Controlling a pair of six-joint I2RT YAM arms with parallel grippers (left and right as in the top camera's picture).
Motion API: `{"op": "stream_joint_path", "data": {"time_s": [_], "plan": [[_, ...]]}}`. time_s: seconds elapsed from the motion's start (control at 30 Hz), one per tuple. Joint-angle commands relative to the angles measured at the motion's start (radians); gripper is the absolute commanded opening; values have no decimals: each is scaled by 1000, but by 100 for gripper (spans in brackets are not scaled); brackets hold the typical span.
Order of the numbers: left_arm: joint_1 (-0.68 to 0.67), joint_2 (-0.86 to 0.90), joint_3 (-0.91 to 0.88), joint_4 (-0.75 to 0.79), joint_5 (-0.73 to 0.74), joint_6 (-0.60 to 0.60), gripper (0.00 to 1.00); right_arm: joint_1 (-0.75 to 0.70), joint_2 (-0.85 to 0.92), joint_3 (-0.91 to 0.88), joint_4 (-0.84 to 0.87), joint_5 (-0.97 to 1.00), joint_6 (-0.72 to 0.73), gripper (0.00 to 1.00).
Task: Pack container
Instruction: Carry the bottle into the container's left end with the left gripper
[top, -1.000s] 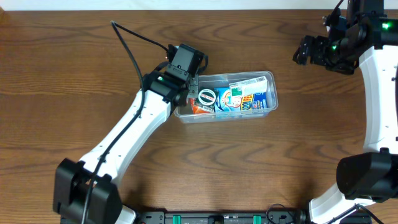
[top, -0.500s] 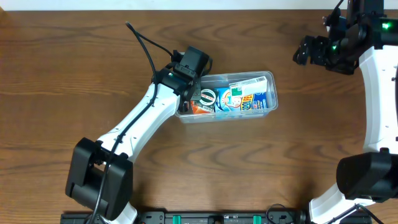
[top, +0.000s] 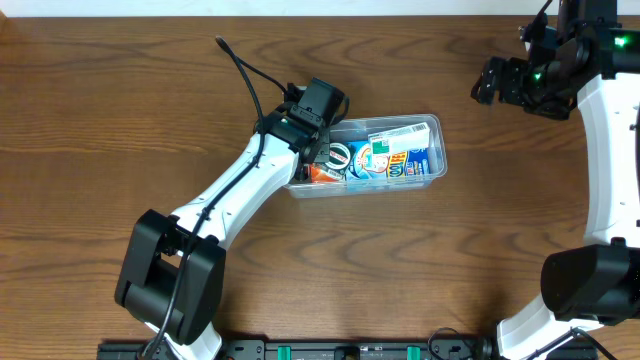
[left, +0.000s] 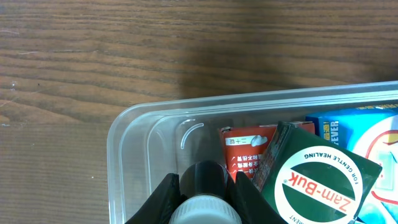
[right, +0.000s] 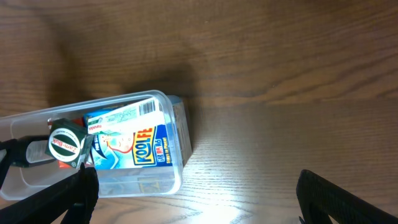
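Observation:
The clear plastic container (top: 437, 124) lies at the table's middle and shows in the left wrist view (left: 122, 127) and the right wrist view (right: 176, 177). It holds a blue Koolfever box (top: 398, 157), a green Zam-Buk box (left: 318, 182) and a red packet (left: 244, 152). My left gripper (top: 317, 150) is inside the container's left end, shut on a small dark bottle with a white ribbed cap (left: 203, 186). My right gripper (top: 491, 84) is open and empty, high at the far right, well away from the container.
Bare wooden table lies all around the container. A black cable (top: 245, 68) loops up from the left arm. The right arm's white links (top: 608, 150) run down the right edge.
My left arm has lowered the gripper and bottle into the container's left end. The right arm has not moved.

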Motion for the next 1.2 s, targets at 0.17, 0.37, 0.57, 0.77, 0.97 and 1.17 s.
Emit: {"op": "stream_joint_path", "data": {"time_s": [0.17, 0.37, 0.57, 0.77, 0.97, 1.17], "plan": [[-2, 5, -6, -6, -20, -10, 45, 8, -3, 12, 0, -5, 14, 99], [-2, 5, -6, -25, -20, -10, 70, 8, -3, 12, 0, -4, 14, 99], [-2, 3, 1, -25, -20, -2, 70, 8, -3, 12, 0, -5, 14, 99], [-2, -2, 18, -25, -20, 10, 70, 8, -3, 12, 0, -4, 14, 99], [-2, -5, 18, -25, -20, 15, 70, 8, -3, 12, 0, -4, 14, 99], [-2, -62, 21, -45, -21, 36, 70, 8, -3, 12, 0, -5, 14, 99]]}}
